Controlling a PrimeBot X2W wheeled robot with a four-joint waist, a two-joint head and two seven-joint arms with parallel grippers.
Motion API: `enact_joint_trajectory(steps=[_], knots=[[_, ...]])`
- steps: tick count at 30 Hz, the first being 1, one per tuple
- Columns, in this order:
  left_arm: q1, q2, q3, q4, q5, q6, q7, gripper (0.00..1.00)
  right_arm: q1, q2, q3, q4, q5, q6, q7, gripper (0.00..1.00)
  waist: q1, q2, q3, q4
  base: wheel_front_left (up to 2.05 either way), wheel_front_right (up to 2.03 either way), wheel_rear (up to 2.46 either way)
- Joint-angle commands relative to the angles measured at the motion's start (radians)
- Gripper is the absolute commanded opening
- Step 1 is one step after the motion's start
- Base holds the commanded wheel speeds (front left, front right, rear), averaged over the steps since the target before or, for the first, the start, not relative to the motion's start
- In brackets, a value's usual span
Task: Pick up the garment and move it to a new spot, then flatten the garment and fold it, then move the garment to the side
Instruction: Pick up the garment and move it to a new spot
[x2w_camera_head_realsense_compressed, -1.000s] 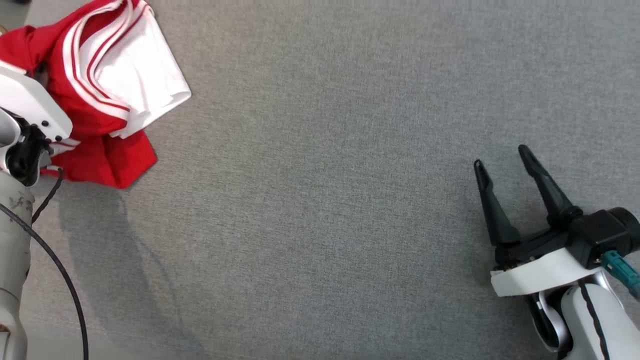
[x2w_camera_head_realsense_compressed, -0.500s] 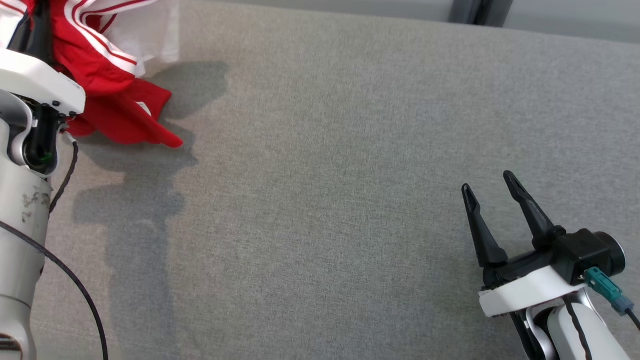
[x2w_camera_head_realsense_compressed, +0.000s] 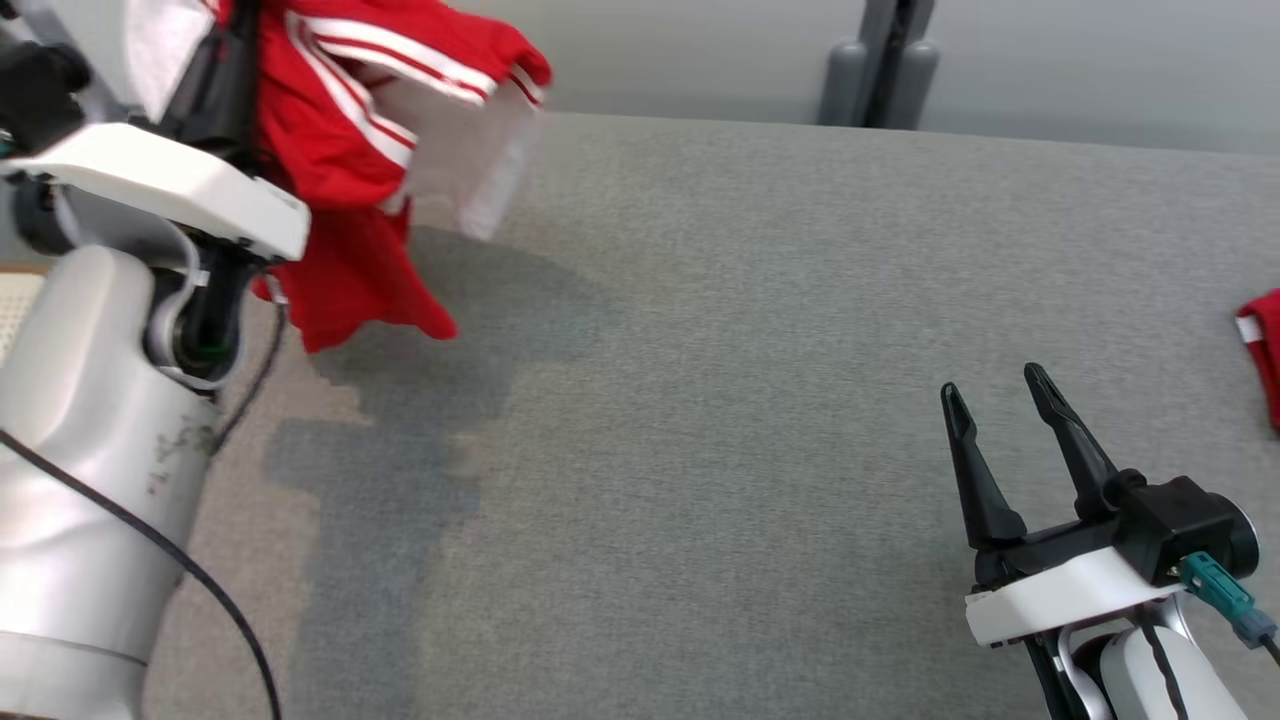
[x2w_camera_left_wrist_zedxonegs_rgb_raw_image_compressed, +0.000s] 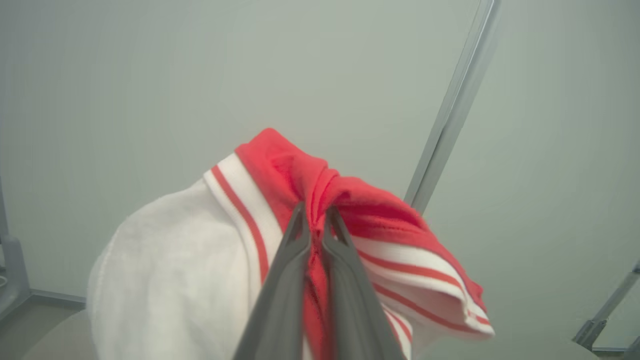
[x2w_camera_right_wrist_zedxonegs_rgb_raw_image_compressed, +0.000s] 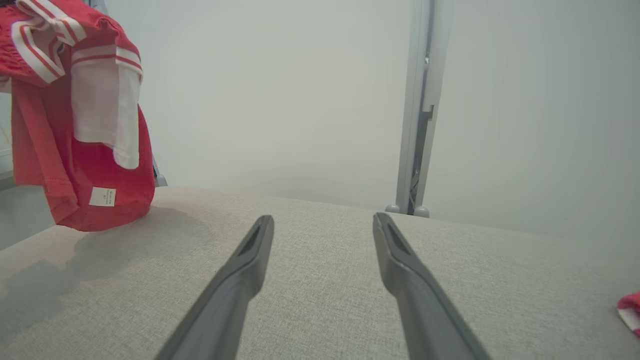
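Note:
The garment (x2w_camera_head_realsense_compressed: 350, 150) is red with white panels and red-and-white striped trim. It hangs bunched in the air over the table's far left corner, and its lowest red hem stays just above the grey cloth. In the left wrist view my left gripper (x2w_camera_left_wrist_zedxonegs_rgb_raw_image_compressed: 315, 210) is shut on a pinched red fold of the garment (x2w_camera_left_wrist_zedxonegs_rgb_raw_image_compressed: 360, 205), with a white panel drooping to the left. The right wrist view shows the garment (x2w_camera_right_wrist_zedxonegs_rgb_raw_image_compressed: 80, 150) dangling at the upper left, a small white label near its hem. My right gripper (x2w_camera_head_realsense_compressed: 990, 382) stands open and holds nothing at the lower right, low over the table (x2w_camera_right_wrist_zedxonegs_rgb_raw_image_compressed: 322, 219).
The grey fabric table (x2w_camera_head_realsense_compressed: 700, 400) stretches between the two arms, with its far edge at the top. A grey post (x2w_camera_head_realsense_compressed: 880, 60) stands behind that edge. Part of another red-and-white cloth (x2w_camera_head_realsense_compressed: 1262, 350) lies at the right edge.
My left arm has lifted the garment off the table and carried it up and to the right, so it now hangs free. The head camera has tilted up. My right gripper stays open.

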Motion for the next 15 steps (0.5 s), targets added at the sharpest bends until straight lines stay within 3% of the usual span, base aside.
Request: enact_joint_trajectory(steps=[1, 15], knots=[[0.02, -0.018, 0.001, -0.02, -0.026, -0.001, 0.009, 0.0, 0.009, -0.001, -0.004, -0.002, -0.004, 0.0, 0.0, 1.0, 0.0, 0.0, -0.014, -0.023, 0.0, 0.0, 0.0], [0.127, -0.13, -0.096, -0.228, -0.06, 0.042, 0.122, 0.0, -0.017, 0.02, -0.034, -0.026, -0.015, 0.0, 0.0, 1.0, 0.0, 0.0, 0.001, -0.17, 0.0, 0.0, 0.0]])
